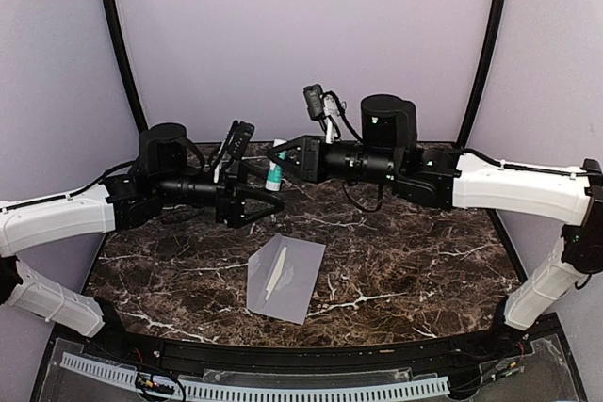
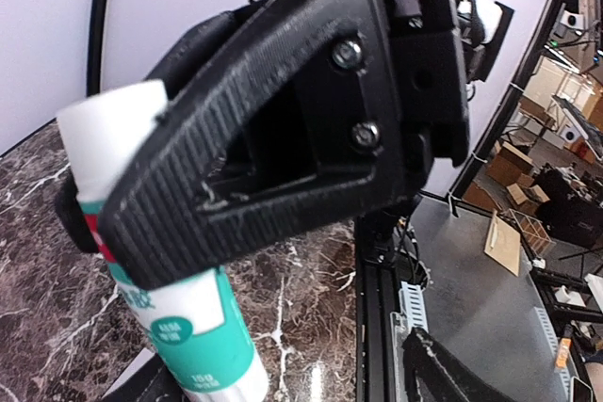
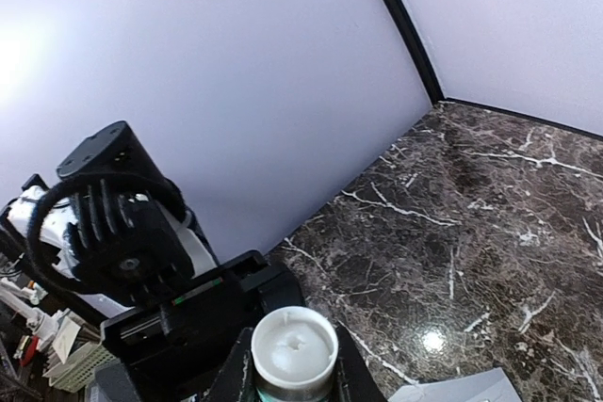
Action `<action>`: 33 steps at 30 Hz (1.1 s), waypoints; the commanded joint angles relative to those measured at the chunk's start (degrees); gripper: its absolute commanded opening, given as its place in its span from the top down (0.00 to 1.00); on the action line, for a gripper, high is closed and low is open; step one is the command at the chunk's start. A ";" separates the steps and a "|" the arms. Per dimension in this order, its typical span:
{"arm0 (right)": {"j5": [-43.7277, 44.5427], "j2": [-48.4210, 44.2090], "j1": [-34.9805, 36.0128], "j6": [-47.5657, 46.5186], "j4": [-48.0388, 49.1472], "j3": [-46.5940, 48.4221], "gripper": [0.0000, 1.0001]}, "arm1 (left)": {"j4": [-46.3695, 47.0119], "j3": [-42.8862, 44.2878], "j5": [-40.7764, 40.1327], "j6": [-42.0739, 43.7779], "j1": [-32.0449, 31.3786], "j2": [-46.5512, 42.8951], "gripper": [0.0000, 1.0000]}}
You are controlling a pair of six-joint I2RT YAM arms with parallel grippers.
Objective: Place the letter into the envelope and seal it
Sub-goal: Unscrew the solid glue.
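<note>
On the dark marble bench (image 1: 424,261) between lavender walls (image 1: 283,25), the envelope (image 1: 300,287) lies flat near the front. Right end effector (image 1: 281,162) clamps a glue stick (image 1: 275,174); left end effector (image 1: 256,206) gapes empty beside it — only its wrist camera shows cardboard (image 2: 505,244) beyond.

The right gripper (image 2: 104,233) covers the middle of the glue stick (image 2: 193,331) in the left wrist view, whose bottom edge cuts off its base. Only a corner of the envelope (image 3: 462,391) shows, bottom right of the right wrist view.
</note>
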 commanded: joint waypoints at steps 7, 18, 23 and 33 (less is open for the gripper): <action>-16.28 -3.01 -2.03 0.72 10.65 -1.55 1.00 | 5.86 1.17 13.70 -4.86 0.42 0.50 0.46; -18.60 -3.04 -2.07 0.07 11.02 -1.90 1.00 | 16.15 -1.22 19.01 -12.75 3.34 1.03 0.60; -19.07 -3.08 -2.16 0.02 11.30 -1.90 1.00 | 18.22 -1.52 20.13 -14.75 3.75 1.95 0.70; -16.25 -3.36 -2.07 -0.22 10.92 -2.38 1.00 | 19.13 -1.79 20.05 -15.49 3.78 2.56 0.90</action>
